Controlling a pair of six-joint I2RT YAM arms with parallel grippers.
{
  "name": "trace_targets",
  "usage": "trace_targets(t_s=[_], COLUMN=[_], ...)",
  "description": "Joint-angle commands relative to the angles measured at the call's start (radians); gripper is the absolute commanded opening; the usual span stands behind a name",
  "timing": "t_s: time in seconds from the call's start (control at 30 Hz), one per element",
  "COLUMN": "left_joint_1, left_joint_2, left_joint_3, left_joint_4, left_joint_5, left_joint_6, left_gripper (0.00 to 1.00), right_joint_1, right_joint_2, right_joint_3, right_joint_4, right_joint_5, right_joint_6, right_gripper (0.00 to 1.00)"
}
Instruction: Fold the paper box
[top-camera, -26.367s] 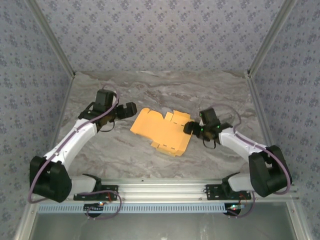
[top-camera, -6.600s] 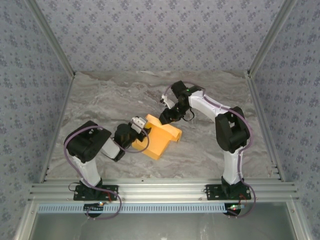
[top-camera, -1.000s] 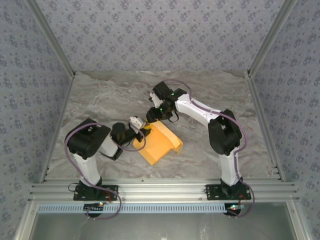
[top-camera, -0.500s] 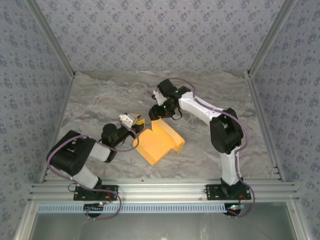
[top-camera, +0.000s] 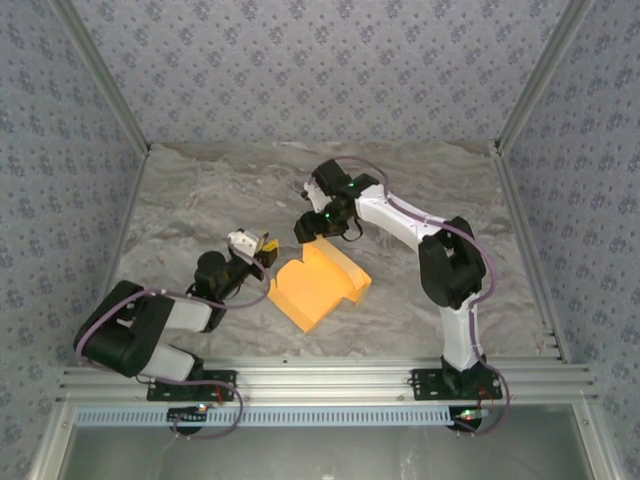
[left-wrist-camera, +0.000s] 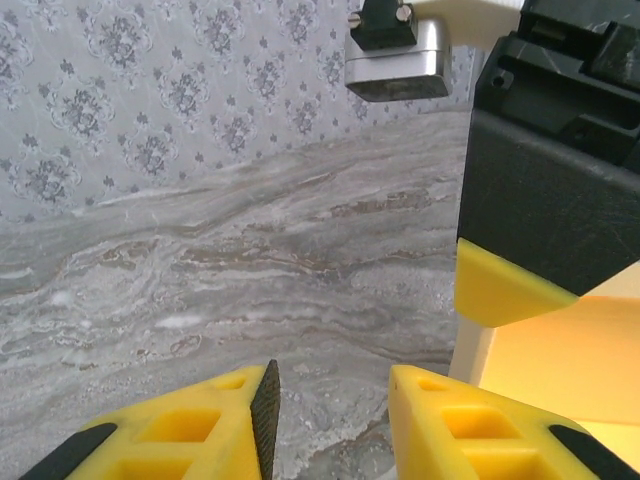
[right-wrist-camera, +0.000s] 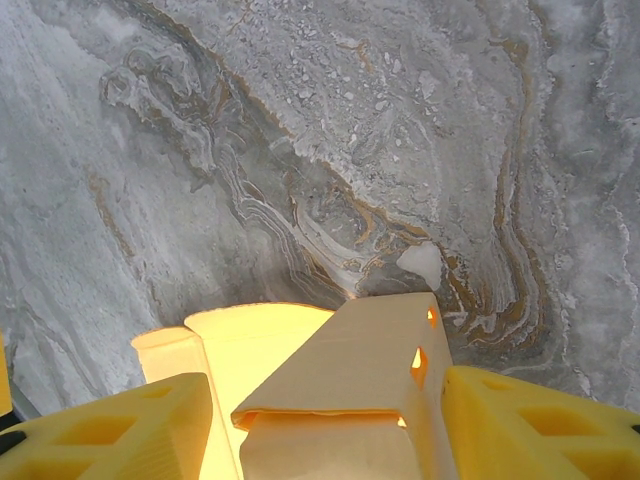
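Presently we record three items on the marble table (top-camera: 430, 190).

Item one, the paper box (top-camera: 318, 288): orange-yellow card, partly folded with walls raised, lying just below the centre of the overhead frame.

Item two, the left gripper (top-camera: 262, 249): just left of the box's upper-left corner. In its own wrist view, the yellow fingers (left-wrist-camera: 200, 425) sit at the bottom edge. They stand partly apart with bare marble between them, so we list it as holding nothing.

Item three, the right gripper (top-camera: 303, 229): at the box's upper edge, slightly above centre in the overhead frame. Its wrist view shows the jaws spread wide. A folded flap of the box (right-wrist-camera: 345, 365) rises between them at the bottom of the frame. A gap shows beside the left-hand finger (right-wrist-camera: 120, 430), so we enter no grip.

In the left wrist view, the right gripper's black body fills the right side, with the box (left-wrist-camera: 570, 355) at lower right.
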Motion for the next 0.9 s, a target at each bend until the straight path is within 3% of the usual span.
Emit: trace_targets(t_s=[0.0, 0.33, 0.87], left_joint_1=[0.006, 0.016, 0.021], left_joint_2=[-0.037, -0.068, -0.113], left_joint_3=[-0.007, -0.001, -0.014], left_joint_4=[-0.021, -0.067, -0.106], left_joint_5=[-0.014, -0.022, -0.033], left_joint_6=[-0.003, 0.002, -0.002], left_gripper=[0.35, 0.35, 0.35], right_joint_1=[0.034, 0.095, 0.149], right_joint_2=[0.014, 0.069, 0.161], right_joint_3=[0.035, 0.101, 0.218], right_joint_4=[-0.053, -0.135, -0.229], right_joint_5=[0.066, 0.262, 0.355], right_joint_6=[-0.040, -0.090, -0.166], right_gripper=[0.66, 0.65, 0.58])
